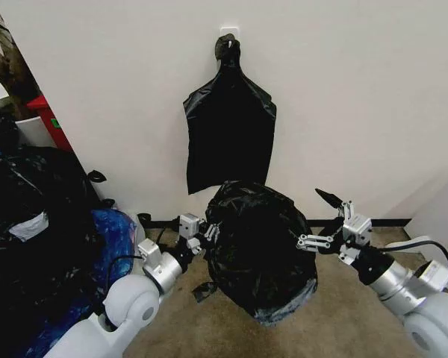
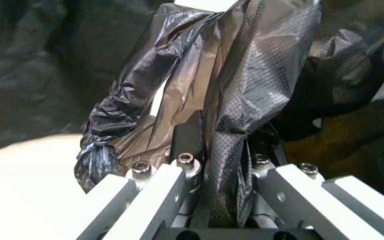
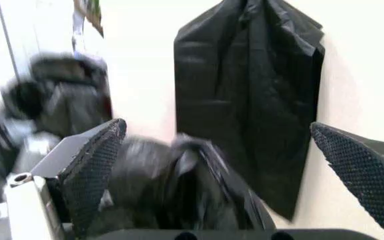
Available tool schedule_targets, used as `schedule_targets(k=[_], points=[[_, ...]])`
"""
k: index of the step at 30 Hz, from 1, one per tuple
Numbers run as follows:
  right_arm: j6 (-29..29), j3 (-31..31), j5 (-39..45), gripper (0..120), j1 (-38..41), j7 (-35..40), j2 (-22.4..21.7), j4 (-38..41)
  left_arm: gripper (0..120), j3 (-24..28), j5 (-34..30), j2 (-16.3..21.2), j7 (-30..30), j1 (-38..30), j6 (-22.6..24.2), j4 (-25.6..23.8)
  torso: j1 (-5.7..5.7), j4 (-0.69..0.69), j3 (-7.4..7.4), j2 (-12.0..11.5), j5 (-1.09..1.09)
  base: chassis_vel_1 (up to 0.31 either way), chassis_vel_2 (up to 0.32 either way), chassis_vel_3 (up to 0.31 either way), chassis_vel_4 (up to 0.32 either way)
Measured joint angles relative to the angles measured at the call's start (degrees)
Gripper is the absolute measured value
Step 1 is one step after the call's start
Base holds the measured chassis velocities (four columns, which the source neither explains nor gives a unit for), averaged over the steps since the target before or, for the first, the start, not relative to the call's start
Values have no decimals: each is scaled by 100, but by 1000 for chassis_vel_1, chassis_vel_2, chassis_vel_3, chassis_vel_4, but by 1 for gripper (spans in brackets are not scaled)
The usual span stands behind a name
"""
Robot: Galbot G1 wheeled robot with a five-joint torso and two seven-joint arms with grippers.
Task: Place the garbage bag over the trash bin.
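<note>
— Status of the garbage bag (image 1: 257,250)?
— Draped over something on the floor below the hanging bags (image 1: 230,130). Left gripper (image 1: 206,233) clamped on its side; right gripper (image 1: 330,216) spread wide, holding nothing.

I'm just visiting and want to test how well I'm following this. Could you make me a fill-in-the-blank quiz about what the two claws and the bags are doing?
1. The left claw is shut on the ____ garbage bag.
2. The right claw stands ____, holding nothing, beside that bag.
3. A flat bunch of bags hangs on the ____ behind.
4. The heap of stuffed bags lies on the robot's ____ side.

Missing words: black; open; wall; left
</note>
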Motion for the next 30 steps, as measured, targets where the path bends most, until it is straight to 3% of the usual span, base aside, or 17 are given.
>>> schedule_targets(k=[4, 5, 7, 11, 19, 22, 30], points=[[-825, 177, 2173, 100, 264, 1512, -244, 411, 5, 8, 196, 68, 406, -49, -305, 72, 0, 0, 0, 0, -1, 0, 0, 0, 0], [-825, 177, 2173, 100, 264, 1512, -244, 411, 5, 8, 196, 68, 406, -49, -305, 72, 0, 0, 0, 0, -1, 0, 0, 0, 0], [-1494, 465, 3254, 100, 409, 2238, -386, 452, 5, 13, 304, 86, 502, -65, -452, 74, 0, 1, 0, 0, 0, 0, 0, 0, 0], [-2419, 1048, 4856, 100, 446, 2911, -625, 453, 5, -9, 522, 121, 680, -59, -639, 37, 0, 0, 0, 0, -1, 0, 0, 0, 0], [-2791, 1053, 5015, 100, 451, 2969, -703, 299, 5, -13, 549, 111, 707, -58, -654, -40, 0, 0, 0, 0, 0, 0, 0, 0, 0], [-2910, 931, 4379, 100, 495, 2723, -739, 48, 5, -3, 543, 112, 712, -82, -636, -61, 0, 0, 0, 0, 1, 0, 0, 0, 0], [-2987, 844, 3758, 100, 553, 2187, -751, -547, 5, 22, 398, 117, 819, -74, -622, -183, 0, 0, 0, 0, 0, 0, 0, 0, 0]])
